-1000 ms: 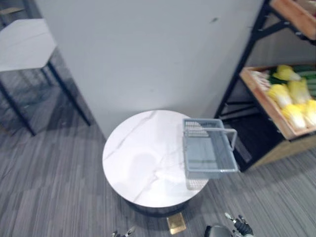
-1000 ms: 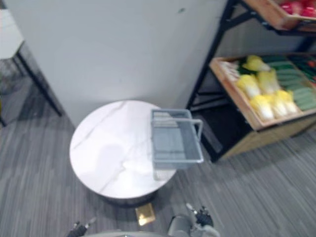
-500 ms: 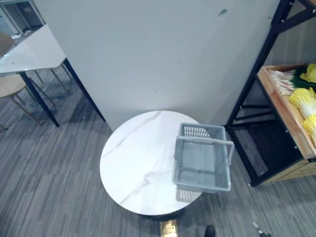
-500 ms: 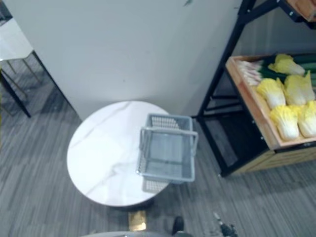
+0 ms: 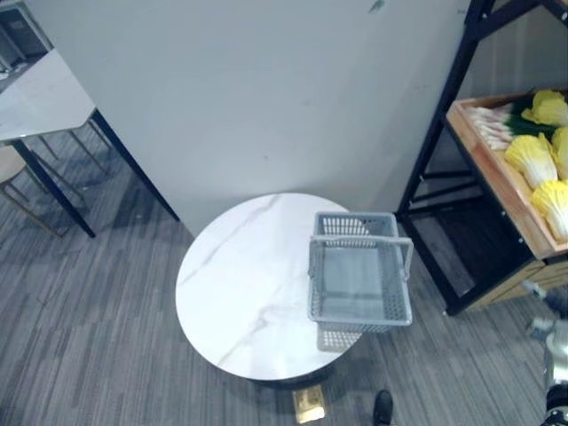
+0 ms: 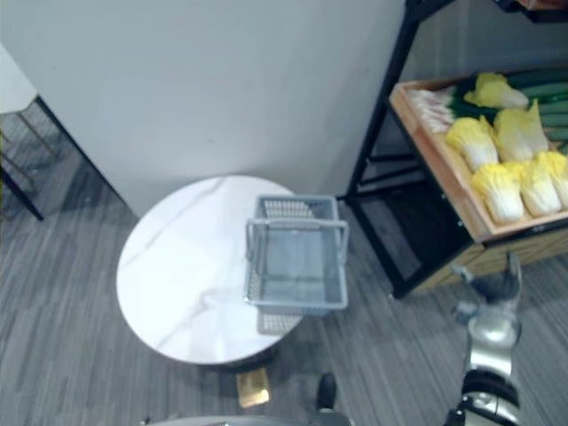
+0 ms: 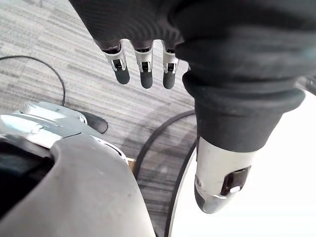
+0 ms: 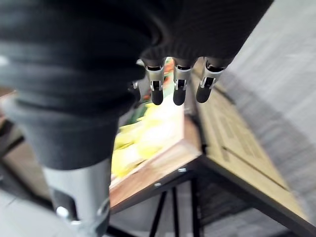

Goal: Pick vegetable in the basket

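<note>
Now, yellow leafy cabbages (image 6: 497,191) are seen in the slanted wooden crate (image 6: 444,177), just beyond the right robot hand (image 6: 490,291), its fingers straight and empty. This arm is judged the nearer.

Soft, even overhead light with no hard shadows. The table (image 5: 240,284) top is the brightest patch, with a pale sheen and faint veins. The basket (image 5: 359,312) throws a faint mesh shadow on its near side. The shelf (image 6: 441,177) has a dark lower bay. Left wrist view: one corner clipped to white. Right wrist view: the cabbages (image 8: 148,123) are washed out by glare.
</note>
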